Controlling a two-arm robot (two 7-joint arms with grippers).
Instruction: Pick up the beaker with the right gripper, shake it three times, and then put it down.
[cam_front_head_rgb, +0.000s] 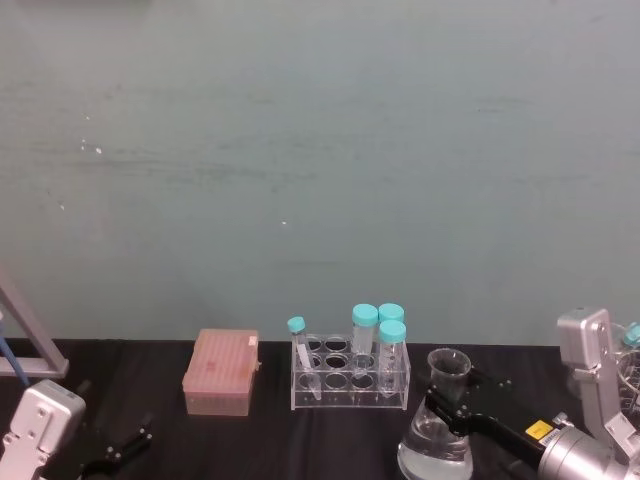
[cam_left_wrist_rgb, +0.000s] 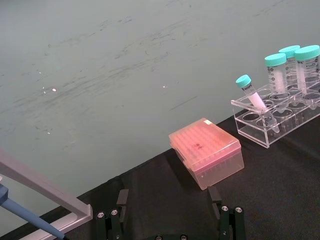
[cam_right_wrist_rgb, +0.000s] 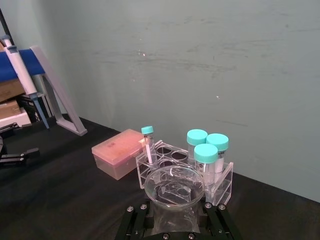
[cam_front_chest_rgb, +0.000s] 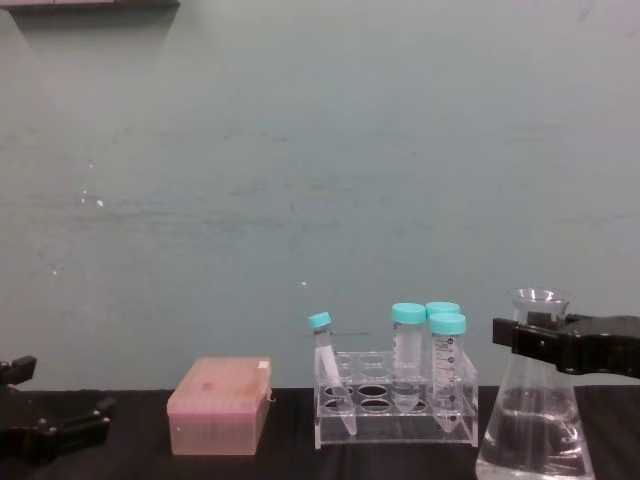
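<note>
The beaker (cam_front_head_rgb: 437, 440) is a clear conical flask with liquid in its wide base, standing at the front right of the black table (cam_front_head_rgb: 270, 440), right of the tube rack. My right gripper (cam_front_head_rgb: 446, 399) is shut on its neck just under the flared lip. In the chest view the black jaws (cam_front_chest_rgb: 560, 345) cross the neck of the beaker (cam_front_chest_rgb: 535, 430). In the right wrist view the beaker's mouth (cam_right_wrist_rgb: 174, 186) sits between the two fingers (cam_right_wrist_rgb: 142, 216). Whether the base touches the table I cannot tell. My left gripper (cam_front_head_rgb: 125, 442) rests open at the front left.
A clear rack (cam_front_head_rgb: 350, 378) holding teal-capped tubes stands mid-table, close to the beaker's left. A pink tip box (cam_front_head_rgb: 220, 372) lies left of it. A pipette stand (cam_right_wrist_rgb: 55, 100) is at the far left. The wall rises just behind.
</note>
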